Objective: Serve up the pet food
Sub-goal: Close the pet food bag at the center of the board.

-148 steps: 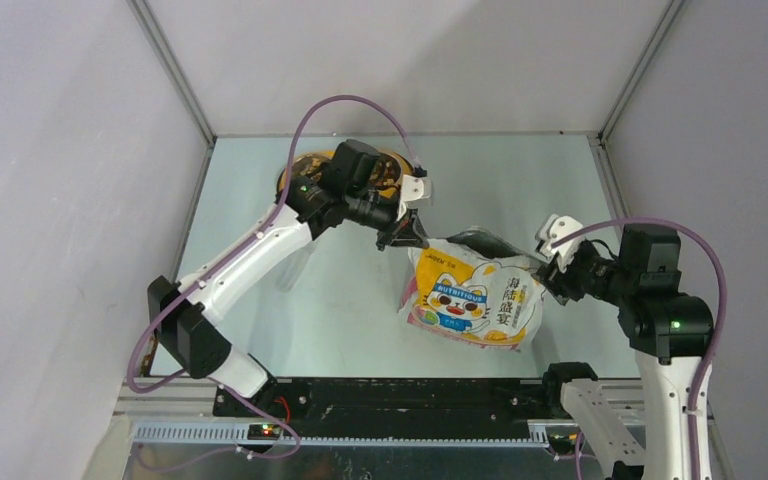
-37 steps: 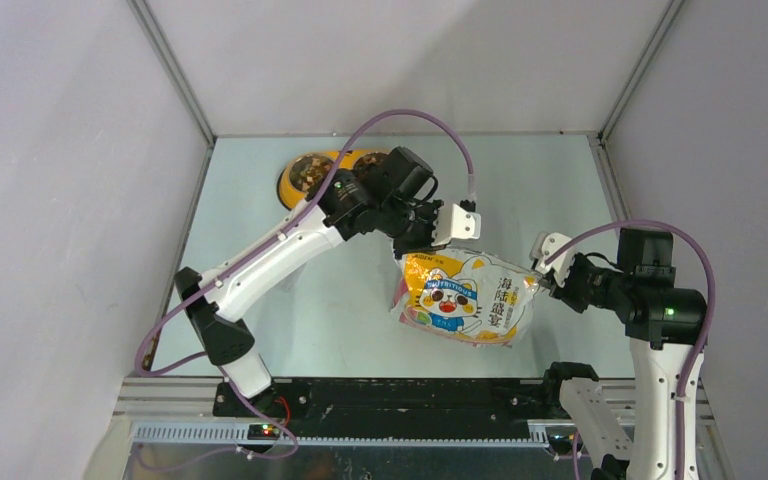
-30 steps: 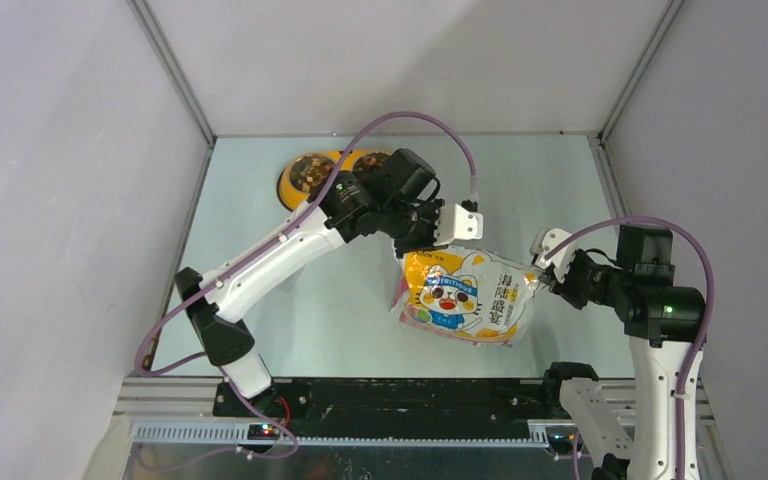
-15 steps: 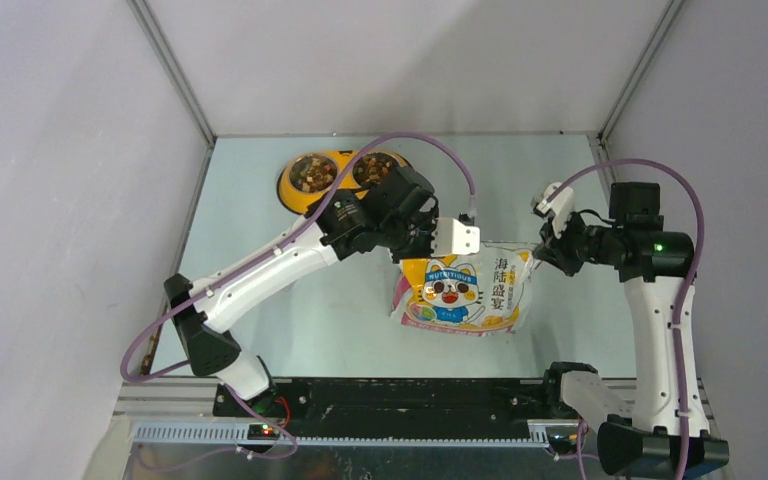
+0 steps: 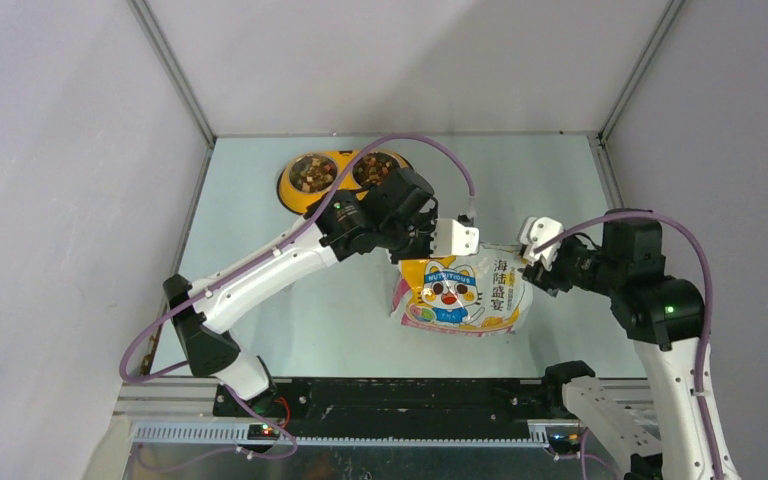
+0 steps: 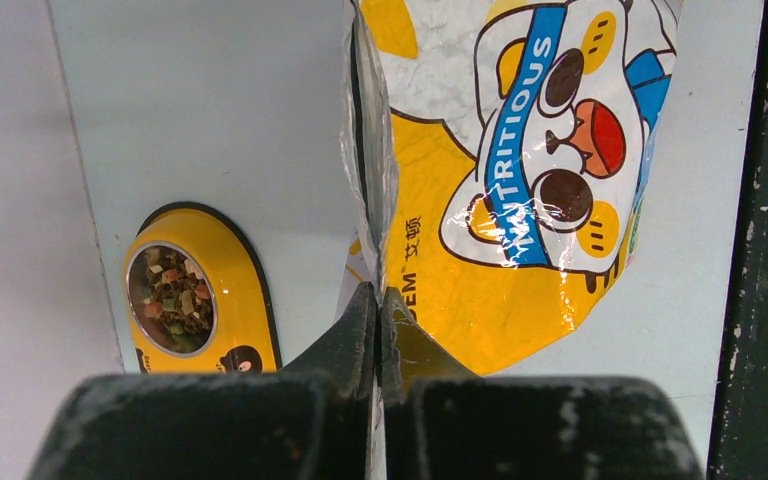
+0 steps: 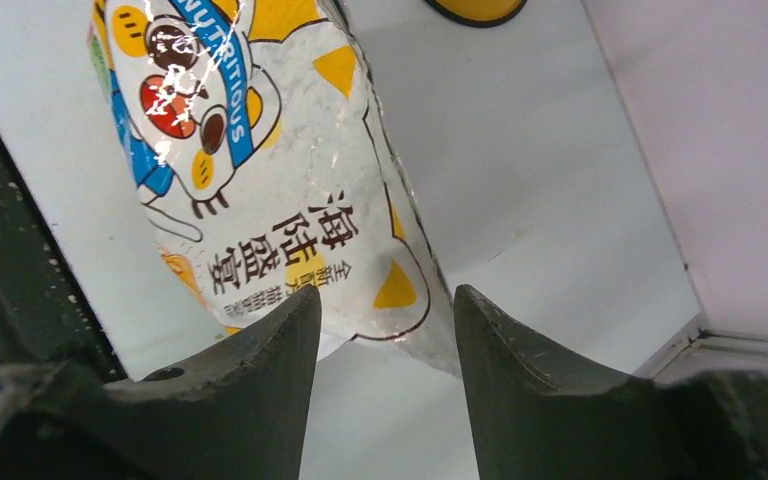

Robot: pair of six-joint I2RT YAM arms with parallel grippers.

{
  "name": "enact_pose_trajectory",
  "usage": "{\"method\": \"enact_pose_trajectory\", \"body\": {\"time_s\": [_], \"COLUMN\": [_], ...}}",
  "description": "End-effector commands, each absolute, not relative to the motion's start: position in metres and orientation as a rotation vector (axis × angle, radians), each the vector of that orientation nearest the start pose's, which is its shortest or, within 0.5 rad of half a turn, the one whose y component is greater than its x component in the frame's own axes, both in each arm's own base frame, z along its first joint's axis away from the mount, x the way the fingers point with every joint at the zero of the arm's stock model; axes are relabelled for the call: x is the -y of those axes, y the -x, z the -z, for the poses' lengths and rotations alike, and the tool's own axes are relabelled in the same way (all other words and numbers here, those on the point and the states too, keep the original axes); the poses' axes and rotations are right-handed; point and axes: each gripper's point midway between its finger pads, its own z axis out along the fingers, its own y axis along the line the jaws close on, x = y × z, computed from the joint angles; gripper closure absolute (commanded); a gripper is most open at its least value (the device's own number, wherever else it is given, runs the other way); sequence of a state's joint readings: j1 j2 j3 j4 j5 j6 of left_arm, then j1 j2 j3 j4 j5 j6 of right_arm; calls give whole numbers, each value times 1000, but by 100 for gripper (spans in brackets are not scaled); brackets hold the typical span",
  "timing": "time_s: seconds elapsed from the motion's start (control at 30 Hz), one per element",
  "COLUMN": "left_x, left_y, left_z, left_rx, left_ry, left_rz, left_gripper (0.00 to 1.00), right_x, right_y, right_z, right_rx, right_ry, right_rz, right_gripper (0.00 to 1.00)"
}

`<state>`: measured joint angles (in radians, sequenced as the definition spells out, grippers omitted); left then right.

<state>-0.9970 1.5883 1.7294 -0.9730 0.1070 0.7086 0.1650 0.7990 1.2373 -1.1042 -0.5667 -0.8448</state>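
In the upper left of the top view, a yellow feeder (image 5: 345, 196) sits on the pale table (image 5: 245, 180). It has two round bowls side by side. Both bowls hold pet food (image 5: 310, 173), little brown, dark and red bits. The left wrist view shows one of these bowls at its lower left, and the bits fill it.

In the middle of the top view, the left gripper (image 6: 377, 296) is pinched tight on the thin top edge of the bag (image 5: 460, 295). The bag is shiny, yellow and white with some pink, and has a cartoon cat with a blue band on it. It stands on the table, well apart from the feeder. What is inside the bag cannot be seen.

On the right of the top view, the right gripper (image 7: 385, 308) is just beside the bag's right top corner. Its two fingers are spread apart with a clear gap between them, and they hold nothing. Whether they touch the bag cannot be told.
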Motion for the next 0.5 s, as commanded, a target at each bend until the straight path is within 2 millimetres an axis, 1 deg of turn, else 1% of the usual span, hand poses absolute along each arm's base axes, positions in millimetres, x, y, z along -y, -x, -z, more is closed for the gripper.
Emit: {"method": "enact_pose_trajectory", "body": {"time_s": [0.0,0.03,0.13,0.2,0.33,0.43,0.47], "left_x": [313,313,313,313,314,314,314], "left_y": [-224,-223,-222,-220,-217,-216,-215], "left_z": [-271,-271,-270,-269,-264,-263,-262], "left_rx": [-1601,-1602,-1602,-1600,-1604,-1605,-1606], "left_ry": [-1837,-1837,-1842,-1848,-1861,-1863,-1864], "left_rz": [211,214,223,232,250,256,258], "left_gripper": [100,100,100,100,100,100,100], "right_x": [-100,-103,-108,-111,-118,-128,-130], "right_y": [-218,-223,-232,-238,-245,-242,-240], "right_z": [-286,-291,-295,-299,-299,-297,-294], "right_rx": [-1679,-1641,-1557,-1525,-1507,-1486,-1481], "right_ry": [1262,1253,1244,1228,1221,1250,1270], "right_rz": [-135,-121,-99,-91,-117,-176,-187], "right_gripper": [45,45,44,44,46,53,59]}}
